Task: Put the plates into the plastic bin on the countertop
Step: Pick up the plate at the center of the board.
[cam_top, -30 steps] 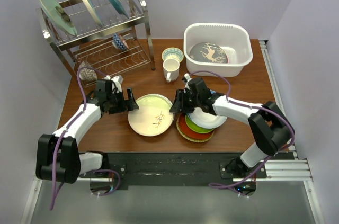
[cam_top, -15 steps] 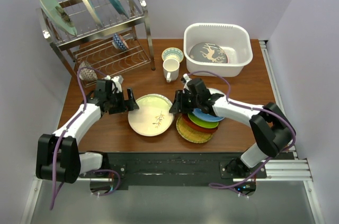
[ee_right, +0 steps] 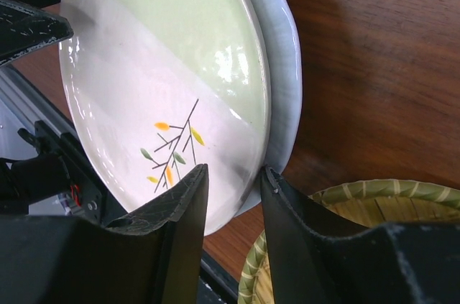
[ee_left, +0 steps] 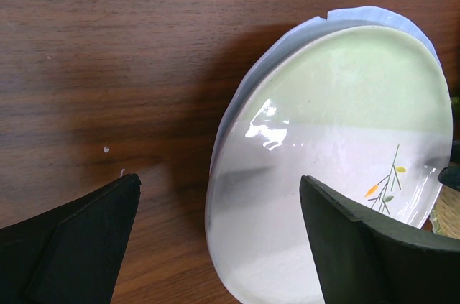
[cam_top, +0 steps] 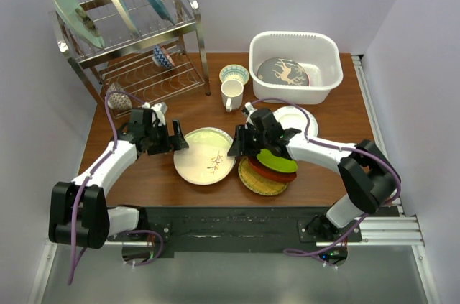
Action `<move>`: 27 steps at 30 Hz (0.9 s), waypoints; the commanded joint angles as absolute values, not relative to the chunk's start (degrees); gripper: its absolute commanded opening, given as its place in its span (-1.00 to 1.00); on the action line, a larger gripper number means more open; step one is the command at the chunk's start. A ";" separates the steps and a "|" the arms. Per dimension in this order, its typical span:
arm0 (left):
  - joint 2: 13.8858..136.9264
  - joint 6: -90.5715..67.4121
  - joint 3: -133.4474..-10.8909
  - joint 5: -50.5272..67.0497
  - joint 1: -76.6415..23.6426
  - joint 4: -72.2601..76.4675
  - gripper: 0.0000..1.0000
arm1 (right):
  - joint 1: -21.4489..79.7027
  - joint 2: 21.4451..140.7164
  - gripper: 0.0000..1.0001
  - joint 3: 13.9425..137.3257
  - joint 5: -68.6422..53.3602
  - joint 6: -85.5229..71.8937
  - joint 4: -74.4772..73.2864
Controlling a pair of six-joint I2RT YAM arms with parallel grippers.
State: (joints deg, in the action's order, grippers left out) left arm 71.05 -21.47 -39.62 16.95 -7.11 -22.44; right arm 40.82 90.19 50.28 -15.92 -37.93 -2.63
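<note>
Since a second ago the white plate (cam_top: pixel 298 116) has come off the near stack and lies on the surface (cam_top: pixel 338 124), right of the right gripper (cam_top: pixel 239 144). That gripper's narrowed fingers straddle the right rim of the cream plate (cam_top: pixel 205 154), with a paler plate (ee_right: pixel 284 52) beneath; I cannot tell whether they pinch it. The left gripper (cam_top: pixel 178 140) is spread wide at the cream plate's left edge, holding nothing. Three plates remain stacked: green (cam_top: pixel 277 159), red (cam_top: pixel 273 172) and woven yellow (cam_top: pixel 262 182). One deer plate (cam_top: pixel 282 72) lies in the bin (cam_top: pixel 295 37) at the back right, with the white plate before it.
</note>
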 commanded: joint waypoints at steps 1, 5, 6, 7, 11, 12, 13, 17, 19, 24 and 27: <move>71.10 -21.18 -40.69 18.11 -6.59 -22.06 0.94 | 41.39 88.94 -0.24 52.38 -15.55 -38.58 -1.67; 71.10 -21.18 -40.61 18.28 -6.59 -22.06 0.94 | 41.66 90.52 -0.27 51.86 -16.43 -39.72 -0.18; 71.19 -21.18 -40.61 18.37 -6.59 -22.06 0.94 | 41.75 90.88 -0.28 51.86 -16.70 -39.81 0.35; 71.19 -21.18 -40.61 18.37 -6.59 -22.06 0.94 | 41.84 90.97 -0.28 51.77 -16.70 -40.08 1.22; 71.28 -21.18 -40.52 18.72 -6.59 -21.80 0.94 | 42.01 91.58 -0.29 51.42 -17.66 -40.87 2.90; 71.28 -21.18 -40.52 18.81 -6.59 -21.80 0.94 | 41.92 91.93 -0.29 51.07 -17.84 -41.22 3.86; 71.28 -21.18 -40.52 18.90 -6.59 -21.80 0.94 | 41.92 92.19 -0.30 50.89 -18.10 -41.83 4.39; 71.54 -21.18 -40.43 19.25 -6.59 -21.71 0.93 | 42.10 93.43 -0.31 49.49 -19.86 -44.03 8.69; 71.54 -21.18 -40.43 19.42 -6.59 -21.62 0.92 | 42.01 94.39 -0.32 48.87 -20.91 -45.34 10.98; 71.89 -21.09 -40.43 19.86 -6.59 -21.53 0.82 | 42.10 95.54 -0.34 48.25 -21.53 -46.32 13.09; 72.16 -21.01 -40.43 20.30 -6.68 -21.36 0.51 | 42.10 96.06 -0.34 47.90 -21.80 -46.84 13.97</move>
